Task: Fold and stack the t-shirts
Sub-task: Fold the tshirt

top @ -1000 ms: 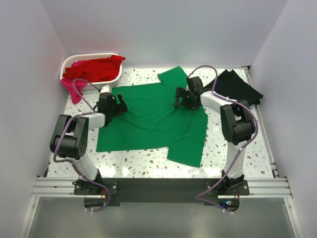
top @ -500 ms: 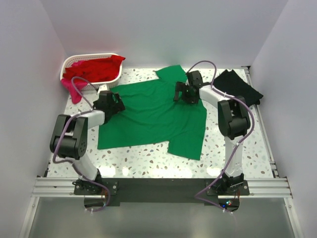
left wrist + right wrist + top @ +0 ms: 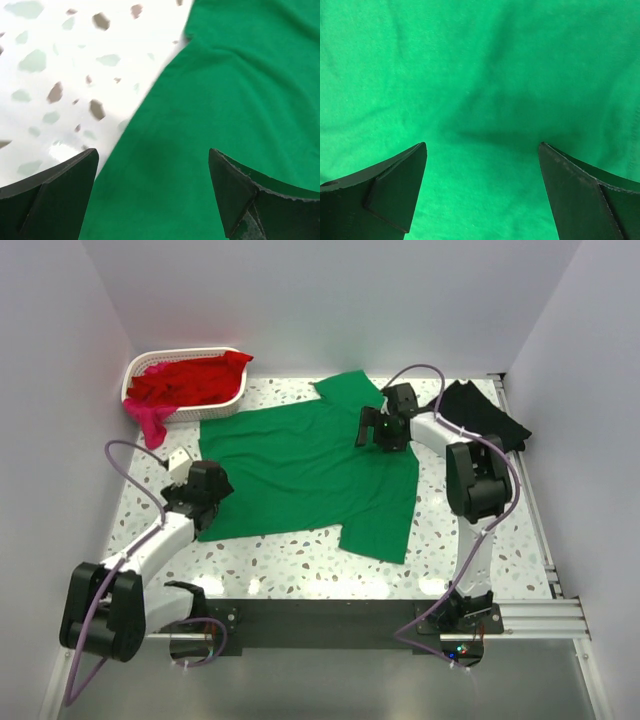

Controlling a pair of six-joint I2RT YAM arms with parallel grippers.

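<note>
While L gripper, R gripper gape empty, green tee lies flat, lightly creased.

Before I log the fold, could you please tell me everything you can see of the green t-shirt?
The green t-shirt is plain, bright, soft cloth with short sleeves. It lies unfolded, spread nearly flat and lightly creased on the speckled table, with one sleeve pointing to the far edge and the other to the near edge. The open left gripper hangs over its left edge and the open right gripper over its far right part.
</note>
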